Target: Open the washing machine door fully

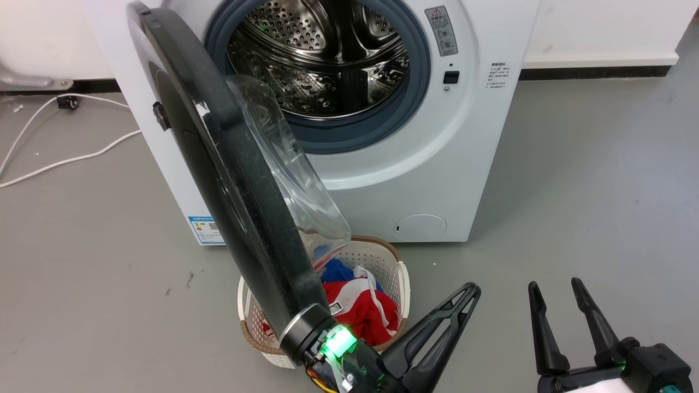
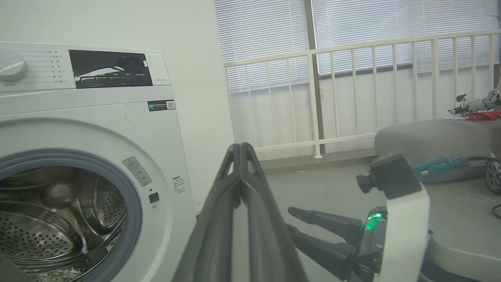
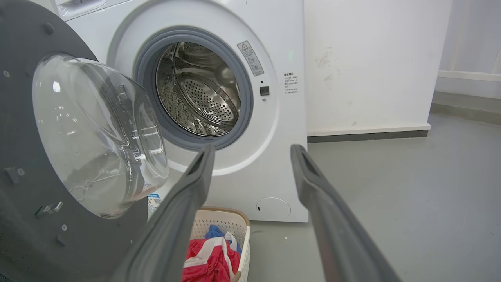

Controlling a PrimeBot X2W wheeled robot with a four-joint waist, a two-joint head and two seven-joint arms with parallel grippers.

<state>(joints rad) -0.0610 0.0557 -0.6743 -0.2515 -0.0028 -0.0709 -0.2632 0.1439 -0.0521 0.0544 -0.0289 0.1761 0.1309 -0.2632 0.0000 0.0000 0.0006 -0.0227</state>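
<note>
The left gripper [image 1: 471,289] was clenched: its 2 dark fingers lay pressed together along their length, tips meeting, with nothing between them. In the head view they pointed up and to the right, away from the washing machine door [image 1: 235,185]. The door stood just to the left of them, hanging well out from the washing machine [image 1: 437,164] and seen almost edge-on. Whether the left wrist touched the door's lower rim could not be told. The door's clear glass bowl [image 1: 289,164] bulged toward the fingers' side.

In the left wrist view the steel drum [image 2: 58,219] lay to the left of the shut fingers [image 2: 213,235]. The other arm's fingers lay low to their right, and a pale railing [image 2: 352,43] stood beyond the tips.

The right gripper [image 1: 556,288] was released, its 2 fingers spread in a V and holding nothing. It hung over bare floor [image 1: 600,191], apart from the left fingers and to their right. In the right wrist view the drum mouth with its grey gasket [image 3: 244,117] sat beyond the fingertips and above them, and the door stood off to the left of both fingers. A white laundry basket [image 3: 244,231] of red and blue clothes [image 3: 207,258] sat low between the 2 fingers, close against the one on that view's left.
</note>
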